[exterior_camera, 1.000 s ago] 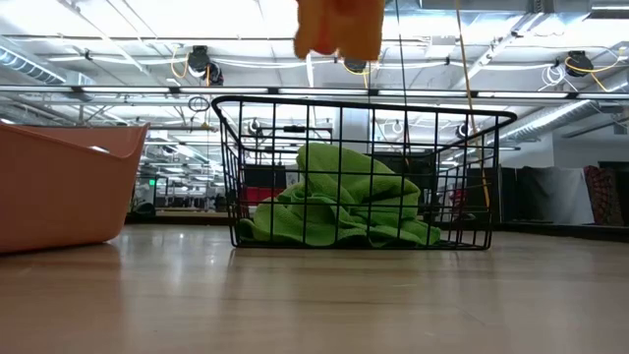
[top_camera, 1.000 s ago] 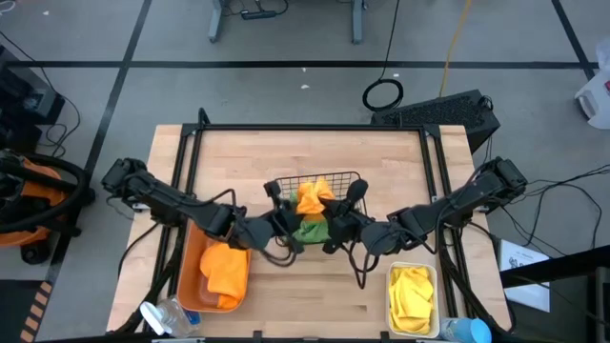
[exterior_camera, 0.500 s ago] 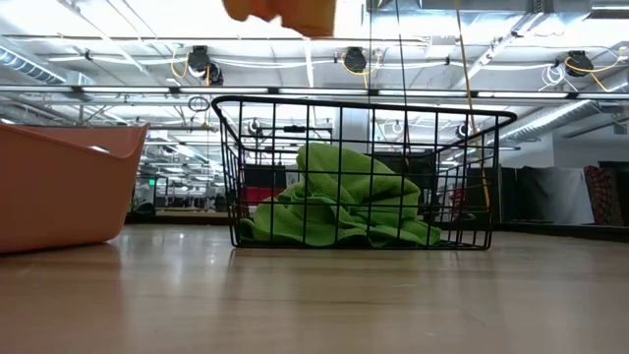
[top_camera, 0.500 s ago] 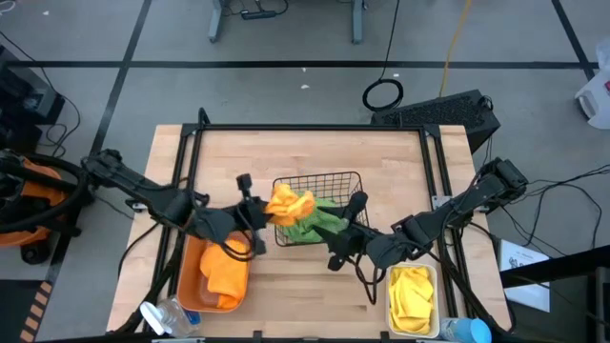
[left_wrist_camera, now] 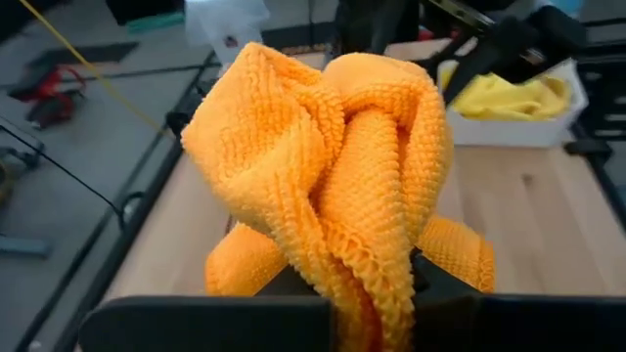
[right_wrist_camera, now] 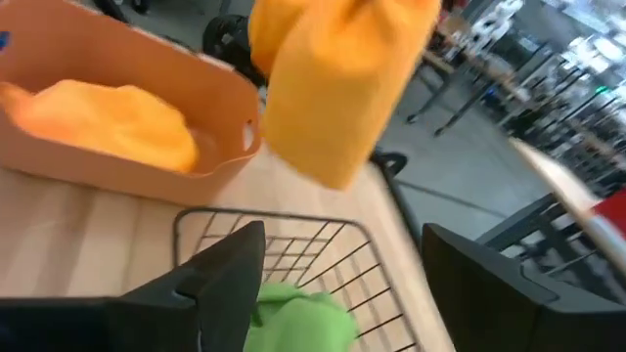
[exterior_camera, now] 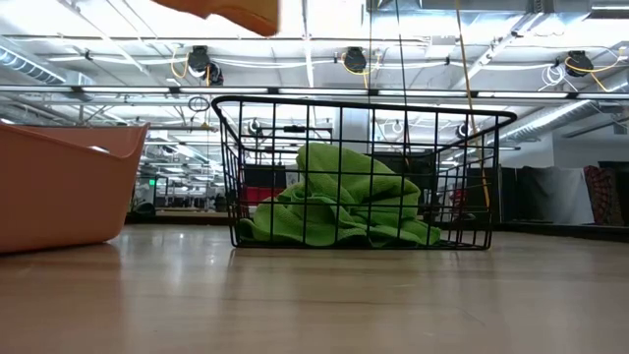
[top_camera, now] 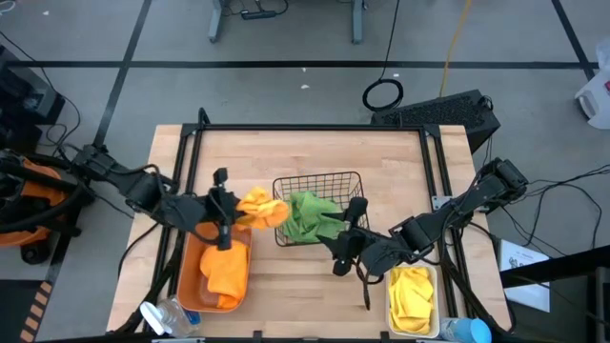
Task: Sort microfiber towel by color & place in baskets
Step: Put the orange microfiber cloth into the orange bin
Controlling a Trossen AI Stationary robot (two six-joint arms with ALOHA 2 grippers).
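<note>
Big open workshop behind, and the wooden counter (top_camera: pixel 305 152) has all three containers out. The left gripper (top_camera: pixel 227 211) has its fingers clamped on an orange towel (top_camera: pixel 259 207), hanging in the air between the black wire basket (top_camera: pixel 317 181) and the orange bin (top_camera: pixel 191 276), which already holds another orange towel (top_camera: pixel 225 270). Green towels (top_camera: pixel 310 213) sit in the basket, yellow ones (top_camera: pixel 412 295) in the white bin (top_camera: pixel 391 295). The right gripper (top_camera: pixel 355 221) hangs by the basket's near side, fingers spread, empty. I'd get the cloth fully over the orange bin and drop low before letting go, so no corner drapes over the rim
</note>
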